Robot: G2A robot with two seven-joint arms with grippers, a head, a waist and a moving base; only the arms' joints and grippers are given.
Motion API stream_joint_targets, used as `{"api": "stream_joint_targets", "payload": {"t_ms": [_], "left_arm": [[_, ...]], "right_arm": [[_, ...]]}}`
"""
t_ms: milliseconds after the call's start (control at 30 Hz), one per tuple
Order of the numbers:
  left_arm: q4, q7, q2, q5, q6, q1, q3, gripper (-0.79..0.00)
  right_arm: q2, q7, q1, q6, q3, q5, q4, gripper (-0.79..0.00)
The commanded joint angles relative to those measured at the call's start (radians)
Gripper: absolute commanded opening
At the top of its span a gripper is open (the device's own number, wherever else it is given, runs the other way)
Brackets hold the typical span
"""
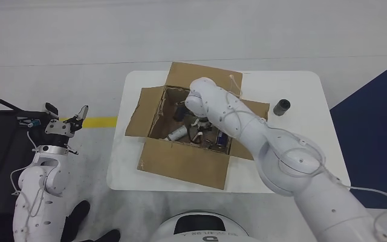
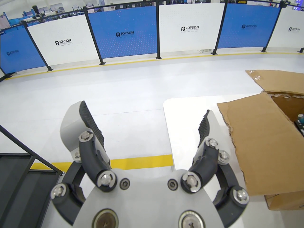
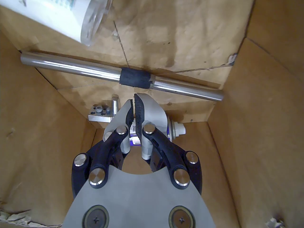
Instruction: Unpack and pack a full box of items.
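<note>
Step in hand (judged): unpacking. The right claw (image 3: 133, 100) is down inside the box (image 1: 181, 160), which sits open on the desk (image 1: 290, 91); its pads are clenched almost together, with nothing visible between them.

Nearest candidate is the steel rod (image 3: 78, 68), lying across the box floor just past the claw tips, its black sleeve (image 3: 134, 78) roughly mid-length. Recommended approach:
- release the claw fully before closing the last gap; clenched tips would only shove the rod
- take it on the sleeve; probably better grip than bare polished metal, and near the balance point, so less tilt on lifting
- set the jaws across the rod, not along it
- lift straight up to clear the walls and flaps

The white bottle (image 3: 59, 8) lies on its side near one end of the rod; watch it does not roll.

The left claw (image 2: 144, 112) is released, spread wide, holding nothing, off to the side of the desk over the floor.

View differences:
- the right wrist view gives the box floor: the rod, the bottle, a drilled metal block (image 3: 101, 115) and a blue can with a white nozzle behind the fingers
- in the top view the arm covers part of these, but it alone places a black cylinder (image 1: 282, 107) on the desk, well apart from the box
- the left wrist view adds the near flap and a desk corner
</note>
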Motion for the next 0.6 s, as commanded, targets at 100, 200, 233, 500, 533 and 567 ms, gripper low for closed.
{"api": "stream_joint_targets", "payload": {"t_ms": [100, 200, 233, 500, 533, 567], "left_arm": [[0.0, 0.0, 0.0, 0.0, 0.0, 0.0, 0.0, 0.0], [0.0, 0.0, 0.0, 0.0, 0.0, 0.0, 0.0, 0.0], [0.0, 0.0, 0.0, 0.0, 0.0, 0.0, 0.0, 0.0], [0.0, 0.0, 0.0, 0.0, 0.0, 0.0, 0.0, 0.0], [0.0, 0.0, 0.0, 0.0, 0.0, 0.0, 0.0, 0.0], [0.0, 0.0, 0.0, 0.0, 0.0, 0.0, 0.0, 0.0]], "right_arm": [[0.019, -0.078, 0.004, 0.014, 0.026, -0.017, -0.026, -0.717], [0.037, -0.142, 0.003, 0.018, 0.048, -0.026, -0.046, -0.603], [0.044, -0.165, 0.002, 0.011, 0.057, -0.026, -0.054, -0.588], [0.059, -0.217, 0.001, -0.007, 0.079, -0.022, -0.065, -0.259], [0.059, -0.217, 0.001, -0.007, 0.079, -0.022, -0.065, -0.259], [0.059, -0.217, 0.001, -0.007, 0.079, -0.022, -0.065, -0.259]]}}
